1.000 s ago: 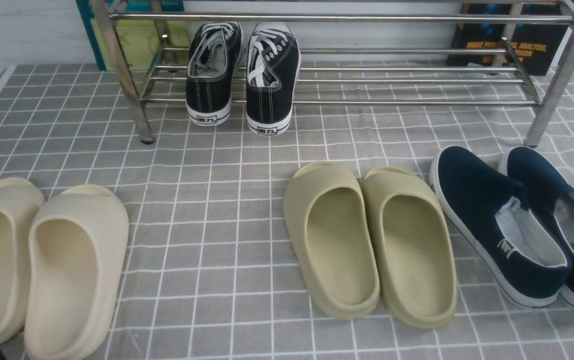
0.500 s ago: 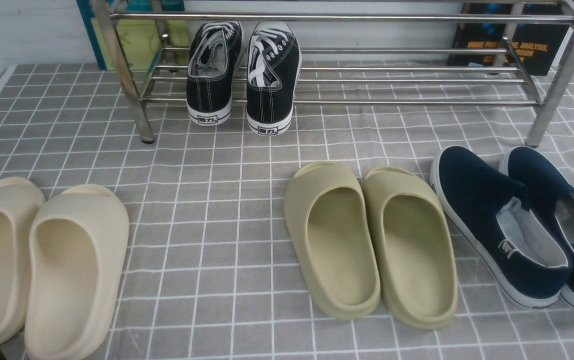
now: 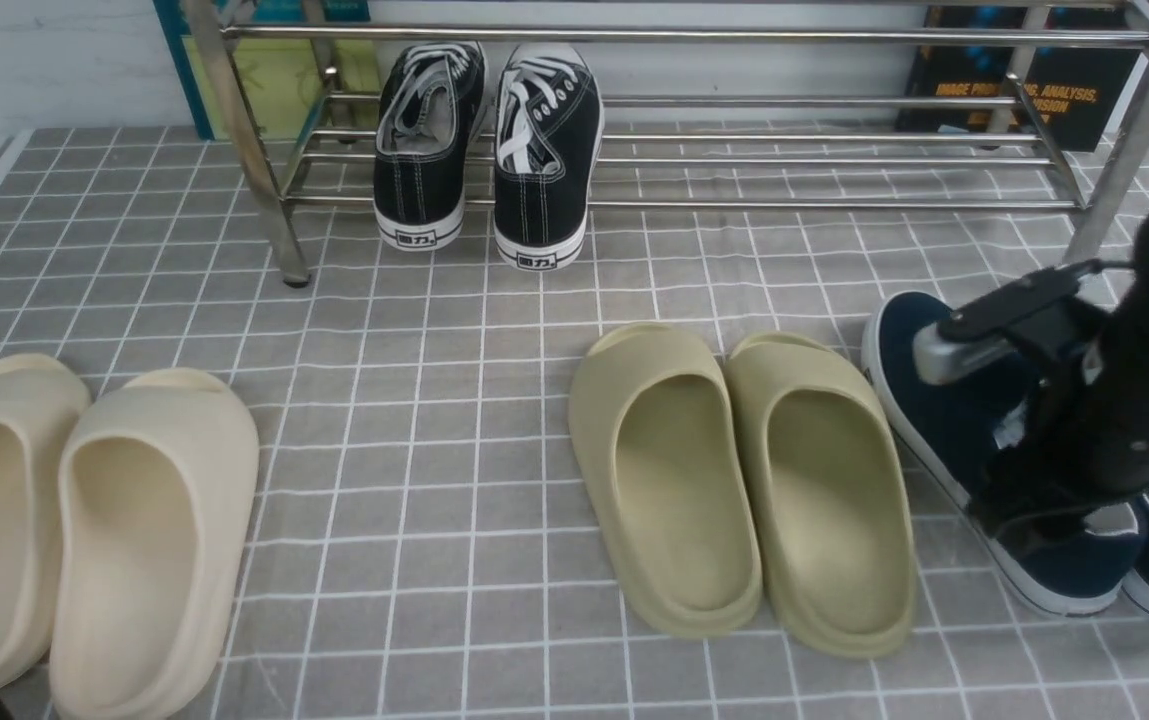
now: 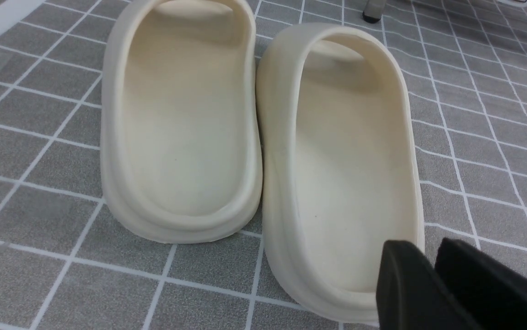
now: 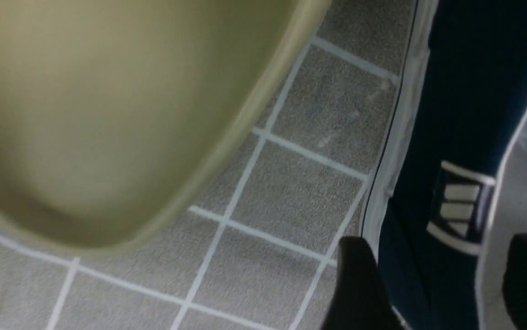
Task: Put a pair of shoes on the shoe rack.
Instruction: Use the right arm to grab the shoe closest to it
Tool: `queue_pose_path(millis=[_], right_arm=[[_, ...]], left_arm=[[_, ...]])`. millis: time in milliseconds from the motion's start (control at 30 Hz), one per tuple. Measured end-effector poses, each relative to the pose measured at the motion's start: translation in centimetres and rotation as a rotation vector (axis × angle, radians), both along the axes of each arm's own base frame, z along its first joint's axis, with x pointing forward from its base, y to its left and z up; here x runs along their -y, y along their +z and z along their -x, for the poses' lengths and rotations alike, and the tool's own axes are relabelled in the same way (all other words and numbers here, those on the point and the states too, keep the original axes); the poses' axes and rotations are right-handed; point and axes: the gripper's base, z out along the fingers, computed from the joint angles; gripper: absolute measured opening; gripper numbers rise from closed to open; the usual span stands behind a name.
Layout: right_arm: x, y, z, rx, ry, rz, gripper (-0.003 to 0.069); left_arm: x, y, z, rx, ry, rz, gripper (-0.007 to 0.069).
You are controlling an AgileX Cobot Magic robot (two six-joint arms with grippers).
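Nearest, the left gripper [image 4: 428, 250] is partly open beside the cream slides [image 4: 263, 137]. The right gripper [image 5: 440, 243] is open, its fingers astride one navy shoe's side wall. The pair of shoes [image 3: 939, 420] lies on the checked cloth [image 3: 434, 420] — just before the shoe rack [image 3: 734, 205].

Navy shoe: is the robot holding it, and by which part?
Nothing is held yet: the right gripper has its fingers open astride the side wall of the navy shoe, by its logo.
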Motion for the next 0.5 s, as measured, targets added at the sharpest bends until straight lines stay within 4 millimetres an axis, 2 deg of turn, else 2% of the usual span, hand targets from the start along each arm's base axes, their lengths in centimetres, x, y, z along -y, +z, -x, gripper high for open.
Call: queue_pose_path(millis=[100,167,200,367,433,500], right_arm=[[0.0,-1.1,-0.3,-0.033,-0.012,0.020,0.0436],[0.1,-1.5,-0.4,-0.045,-0.015,0.029,0.0370],[0.0,-1.5,-0.4,-0.045,-0.015,0.029,0.0361],[0.0,-1.1,-0.4,-0.038,-0.015,0.028,0.0056],[0.0,-0.6,-0.3,-0.038,-0.015,0.028,0.0038],[0.0,1.3,0.1,-0.032,-0.017,0.025,0.0041]], left_arm=[[0.0,0.0,0.0,0.000,0.000,0.000,0.0112],[0.0,0.0,0.0,0.000,0.000,0.000,0.0112],[0.0,0.0,0.0,0.000,0.000,0.000,0.0112],[0.0,0.0,0.0,0.000,0.000,0.000,0.0112],[0.0,0.0,0.0,0.000,0.000,0.000,0.0112],[0.0,0.0,0.0,0.000,0.000,0.000,0.0112]])
